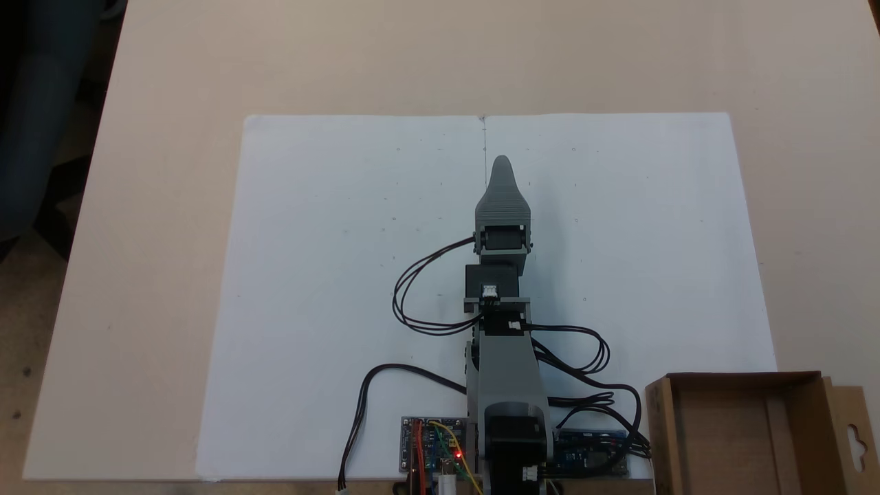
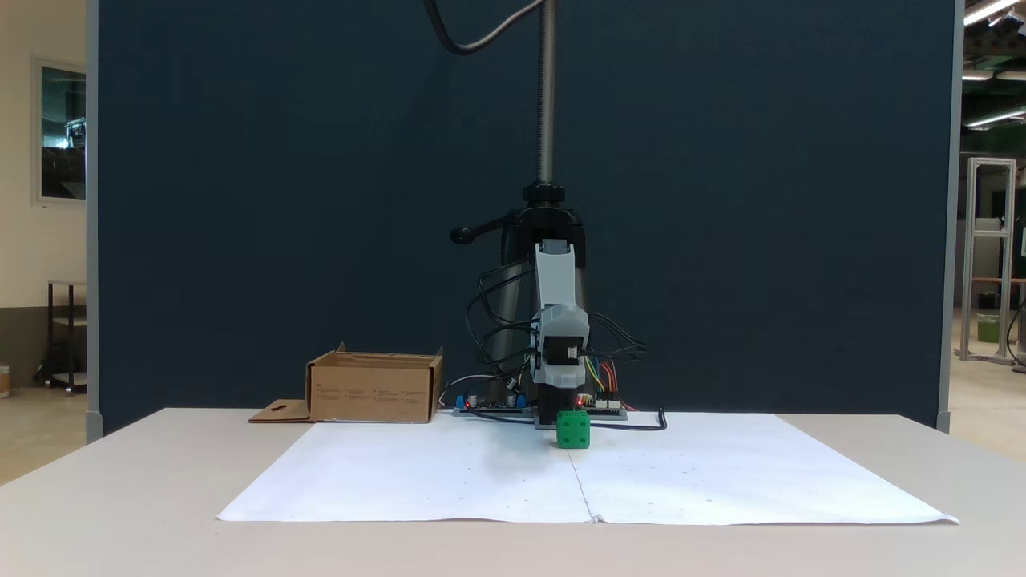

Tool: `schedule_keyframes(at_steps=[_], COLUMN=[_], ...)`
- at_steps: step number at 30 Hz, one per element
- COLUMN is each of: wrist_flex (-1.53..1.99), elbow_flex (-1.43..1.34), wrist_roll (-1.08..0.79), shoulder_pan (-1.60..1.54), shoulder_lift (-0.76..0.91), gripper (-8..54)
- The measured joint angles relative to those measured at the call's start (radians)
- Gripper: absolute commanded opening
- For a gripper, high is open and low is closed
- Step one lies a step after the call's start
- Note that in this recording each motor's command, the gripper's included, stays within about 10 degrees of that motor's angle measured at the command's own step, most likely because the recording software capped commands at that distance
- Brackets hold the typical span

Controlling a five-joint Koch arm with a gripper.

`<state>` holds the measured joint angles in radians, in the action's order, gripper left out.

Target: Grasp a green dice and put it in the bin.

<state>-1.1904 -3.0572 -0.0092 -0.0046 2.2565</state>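
**Green dice sits on white sheet at foot of folded arm**

On the white paper sheet (image 2: pixel 449 481) covering the table (image 2: pixel 120 513), the green dice (image 2: pixel 573 429) rests near the sheet's centre crease, just in front of the arm (image 2: pixel 559 336). From above, the gripper (image 1: pixel 502 165) points along that crease, one jaw hiding the other, so whether it is open or closed cannot be told. Circuit boards (image 1: pixel 433 447) lie at the sheet's back edge; the bin (image 2: pixel 375 388) stands just beside the sheet's rear corner, well apart from the dice
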Motion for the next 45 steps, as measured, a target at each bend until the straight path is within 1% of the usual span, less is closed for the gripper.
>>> schedule_keyframes(at_steps=[4, 9, 17, 19, 25, 35, 40, 45], wrist_flex=[0.192, 0.512, 1.035, 1.224, 1.522, 2.065, 2.137, 2.161], elbow_flex=[0.061, 0.276, 0.589, 0.709, 0.862, 0.890, 0.956, 0.954], wrist_roll=[0.000, 0.009, 0.138, 0.183, 0.212, 0.227, 0.227, 0.225], shoulder_pan=[0.000, 0.009, 0.012, 0.012, 0.012, -0.054, -0.075, -0.095], shoulder_lift=[0.000, 0.000, 0.000, 0.000, 0.000, 0.000, 0.000, 0.000], gripper=[42.1, 42.2, 42.5, 42.5, 42.4, 42.4, 42.2, 42.2])
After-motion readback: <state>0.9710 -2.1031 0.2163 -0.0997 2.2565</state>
